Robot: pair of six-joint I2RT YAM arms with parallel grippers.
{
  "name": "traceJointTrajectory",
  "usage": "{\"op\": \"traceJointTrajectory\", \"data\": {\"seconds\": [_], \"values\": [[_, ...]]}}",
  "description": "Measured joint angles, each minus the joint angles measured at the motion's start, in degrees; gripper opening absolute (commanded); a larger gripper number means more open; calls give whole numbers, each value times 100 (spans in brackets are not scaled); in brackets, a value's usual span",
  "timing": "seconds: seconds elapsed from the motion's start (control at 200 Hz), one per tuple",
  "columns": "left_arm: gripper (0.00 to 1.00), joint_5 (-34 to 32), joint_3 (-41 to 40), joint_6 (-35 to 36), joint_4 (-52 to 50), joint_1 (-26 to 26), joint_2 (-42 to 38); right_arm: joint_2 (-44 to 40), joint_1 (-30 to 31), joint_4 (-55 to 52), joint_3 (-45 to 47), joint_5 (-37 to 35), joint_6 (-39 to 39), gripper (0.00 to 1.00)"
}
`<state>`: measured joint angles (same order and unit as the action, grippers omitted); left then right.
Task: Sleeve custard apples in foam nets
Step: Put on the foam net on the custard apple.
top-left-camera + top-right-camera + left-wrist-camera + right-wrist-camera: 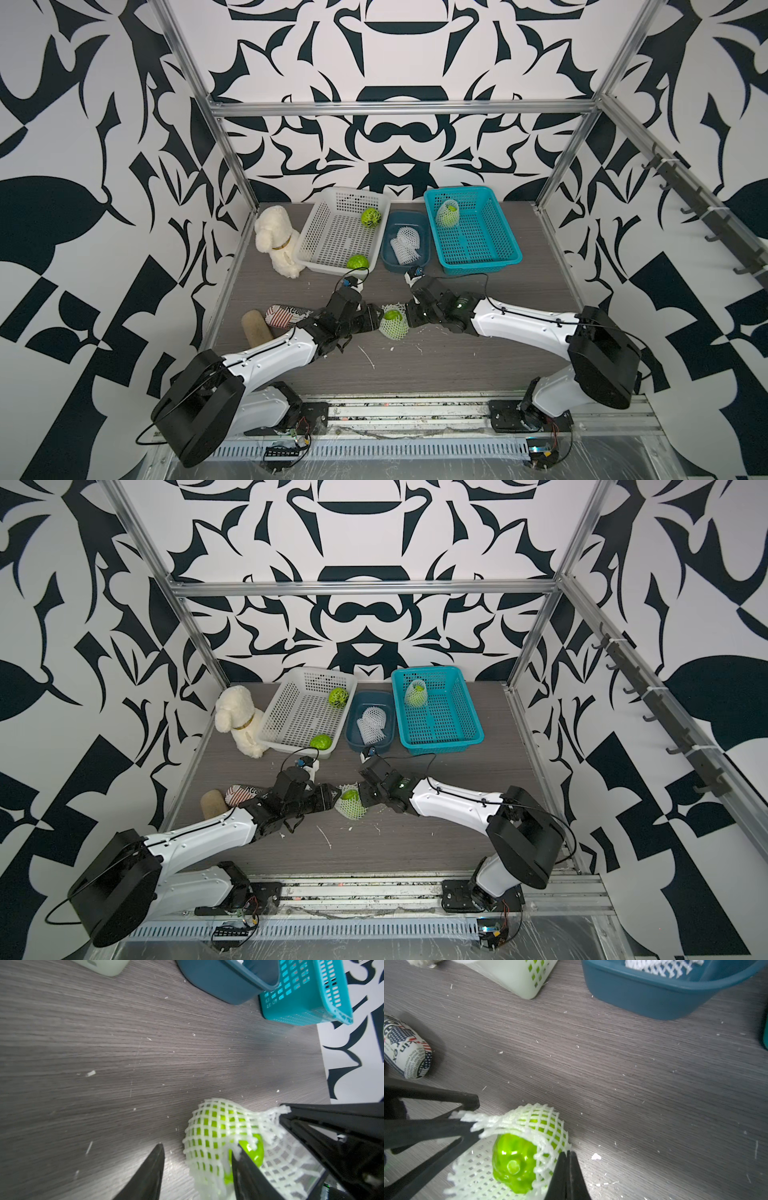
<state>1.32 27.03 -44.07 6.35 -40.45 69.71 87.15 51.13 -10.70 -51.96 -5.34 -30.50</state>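
Custard apples tallied left to right: two bare fruits (370, 217) (358, 262) in the white basket (311, 224). The middle custard apple (513, 1165) sat on the table (478, 340), partly inside its foam net (542, 1118). One netted fruit (448, 214) stood in the teal basket (482, 266).

Left fingers (149, 1174) stood apart, gripping nothing. One tip lay outside the net over bare table; the other poked into the net mouth against green skin. The middle custard apple lay just right of them. Right fingers (560, 1174) were clenched on the opposite rim of the foam net, just right of the fruit. The mouth was stretched along the line between the two arms, both about equally near. The fruit's bare end and its round scar showed in the opening.

Judgement: the coming move turned on the left fingers closing on their side of the rim, then both arms drawing mesh over the bare end. Risk: soft foam may tear; white crumbs littered the table.

Around, leftmost first: plush dog (276, 241) beside the white basket. Tan roll (257, 328) and printed pouch (286, 316) lay just left of the left wrist. Dark blue tub (385, 249) with spare nets (405, 245) stood between the baskets, beyond the fruit. Nothing stood between fingers and net.
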Motion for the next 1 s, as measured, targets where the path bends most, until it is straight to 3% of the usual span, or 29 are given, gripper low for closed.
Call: {"op": "traceJointTrajectory", "data": {"seconds": [0.13, 0.23, 0.405, 0.51, 0.725, 1.0], "values": [[61, 120, 17, -4, 101, 0, 232, 0, -2, -79, 11, -133, -4, 1], [64, 269, 109, -13, 155, 0, 531, 0, -4, -136, 15, -138, -15, 12], [74, 319, 227, -31, 122, 0, 490, -125, -9, -240, 11, -68, 50, 58], [80, 234, 254, 7, -107, 37, 22, -350, -9, -352, -17, 57, 96, 99], [82, 72, 319, 39, -334, 514, -785, -608, 90, -540, -103, 393, 363, 100], [79, 107, 210, -168, -354, 1582, -892, -59, 612, -909, -485, 391, 553, 100]]}}
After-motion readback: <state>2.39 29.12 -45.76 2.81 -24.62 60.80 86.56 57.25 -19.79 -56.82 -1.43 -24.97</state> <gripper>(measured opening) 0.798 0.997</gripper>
